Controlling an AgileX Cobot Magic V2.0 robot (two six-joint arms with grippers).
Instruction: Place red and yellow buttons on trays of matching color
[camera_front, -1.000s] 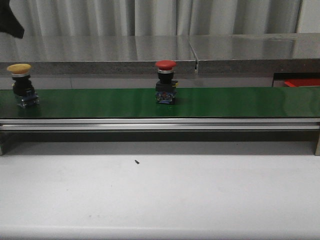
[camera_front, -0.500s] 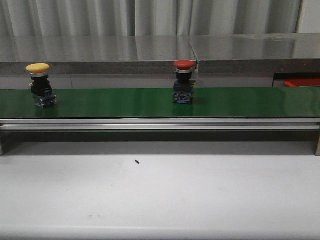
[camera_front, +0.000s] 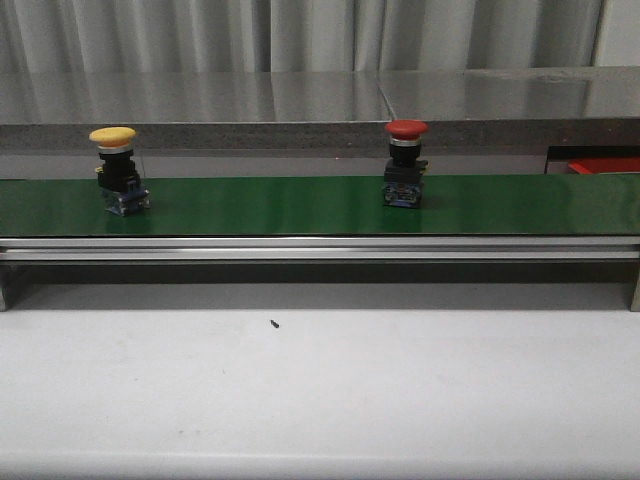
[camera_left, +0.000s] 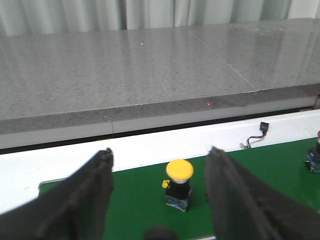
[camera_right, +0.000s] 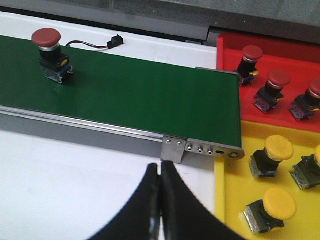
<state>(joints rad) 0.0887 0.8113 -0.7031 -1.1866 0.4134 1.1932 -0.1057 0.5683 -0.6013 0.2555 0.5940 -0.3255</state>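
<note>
so the yellow button (camera_left: 179, 181) stands upright on the green belt (camera_front: 300, 205), dead ahead of the left end effector (camera_left: 159, 200), whose fingers are spread wide. The red button (camera_right: 49, 55) sits further right, well off from the right end effector (camera_right: 160, 200), pinched together near the trays (camera_right: 235, 210). Left arm's clearly nearer the yellow one

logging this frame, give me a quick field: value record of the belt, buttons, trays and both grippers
belt: green conveyor belt, running left to right across the front view
yellow button: upright on belt, left part
red button: upright on belt, right of centre
red tray: past belt's right end, three red buttons visible
yellow tray: beside red tray, three yellow buttons visible
left gripper: open, empty, facing yellow button
right gripper: shut, empty, near belt end
</note>
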